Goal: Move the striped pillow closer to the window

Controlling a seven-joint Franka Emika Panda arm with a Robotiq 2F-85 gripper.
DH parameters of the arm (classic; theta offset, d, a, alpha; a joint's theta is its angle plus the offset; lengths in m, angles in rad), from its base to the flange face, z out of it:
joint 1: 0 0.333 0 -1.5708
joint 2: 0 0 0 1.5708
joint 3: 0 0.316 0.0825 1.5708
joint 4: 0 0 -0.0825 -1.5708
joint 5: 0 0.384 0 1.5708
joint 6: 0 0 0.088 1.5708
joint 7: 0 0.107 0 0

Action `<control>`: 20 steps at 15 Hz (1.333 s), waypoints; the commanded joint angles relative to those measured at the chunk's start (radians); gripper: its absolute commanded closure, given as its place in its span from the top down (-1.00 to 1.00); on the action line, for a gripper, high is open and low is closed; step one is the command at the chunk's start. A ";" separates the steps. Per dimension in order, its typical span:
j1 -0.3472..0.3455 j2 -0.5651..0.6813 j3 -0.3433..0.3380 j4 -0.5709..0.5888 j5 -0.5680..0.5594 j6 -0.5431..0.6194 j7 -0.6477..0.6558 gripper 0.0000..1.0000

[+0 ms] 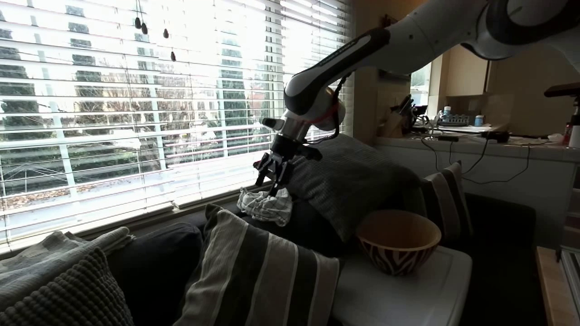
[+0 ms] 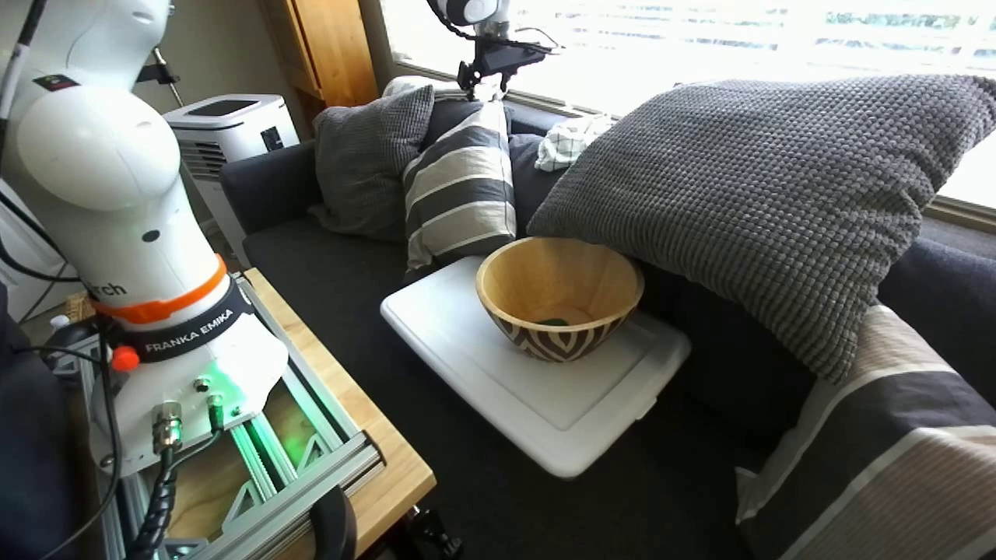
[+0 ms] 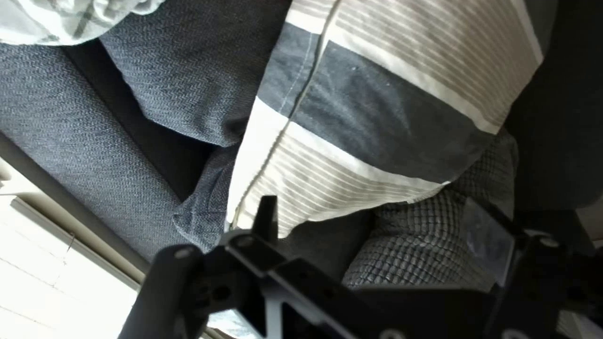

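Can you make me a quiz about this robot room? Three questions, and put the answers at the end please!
1. True or false: the wooden bowl lies upside down.
2. Which pattern is on the big pillow in the middle of the wrist view? A) dots, B) stripes, C) stars.
3. Fill the gap: white slatted (blank) cover the window.

Key: 1. False, it stands upright on a white plastic lid. 2. B. 3. blinds.

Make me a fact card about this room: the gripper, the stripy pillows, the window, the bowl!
Striped pillow: propped on the dark sofa
Gripper: open, close to that pillow's corner; touching unclear
Second striped pillow: beside a big grey pillow
Window: bright, with white blinds
Bowl: on a white lid, something green inside
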 commanded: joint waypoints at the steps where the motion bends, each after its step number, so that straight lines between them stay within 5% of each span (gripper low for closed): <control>1: -0.067 0.188 0.110 0.244 -0.150 -0.033 0.086 1.00; 7: -0.098 0.390 0.222 0.487 -0.246 -0.090 0.105 1.00; 18: -0.071 0.595 0.268 0.769 -0.291 -0.260 0.152 1.00; 19: -0.070 0.607 0.270 0.787 -0.290 -0.287 0.152 0.50; 20: -0.069 0.615 0.272 0.800 -0.289 -0.317 0.152 0.48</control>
